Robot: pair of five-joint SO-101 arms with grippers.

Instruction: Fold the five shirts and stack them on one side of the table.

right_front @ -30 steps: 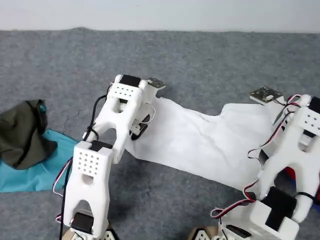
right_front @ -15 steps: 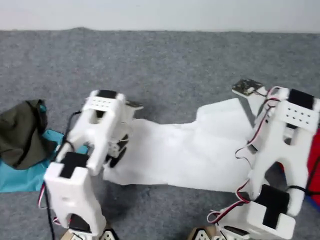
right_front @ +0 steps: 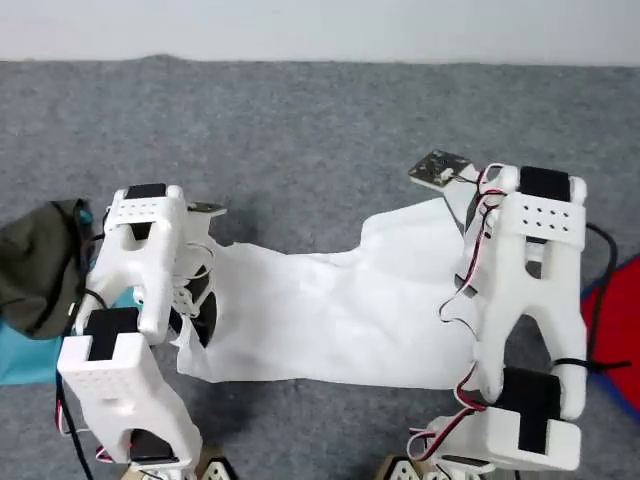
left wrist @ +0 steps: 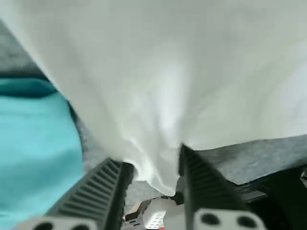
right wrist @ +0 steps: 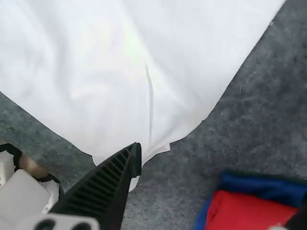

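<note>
Now, high view: both arms swung toward the teal-shirt side over the last sec. Left arm (right_front: 140, 260) went from mid-counter to just beside the olive shirt (right_front: 40, 265). Right arm (right_front: 530, 260) followed, away from the red shirt (right_front: 615, 335). White shirt (right_front: 340, 310) came along w/ them. It was strung diagonally; it now lies flatter on the grey counter (right_front: 330, 120), spread between the two arms, one lobe up by the right arm. Olive shirt is crumpled on top of the teal shirt (right_front: 30, 360); neither moved.

Left wrist view: left claw (left wrist: 156, 160) opening on a bunch of white shirt, cloth still between the jaws and fanning out taut. Teal shirt lies close alongside.

Right wrist view: right claw (right wrist: 125, 160) sits at the white shirt's hem, near a corner. Grip state: open, holding nothing. Red shirt w/ blue cloth (right wrist: 259, 184) under it is near the hem but apart from it.

Reading: that was a drag-and-flatten, not a fold. White shirt looks about laid out, but no fold made in it yet; stack started, red folded on blue. Task is under way, prob. 2 of 5 done. Watch: more pull that way would run white onto teal.
</note>
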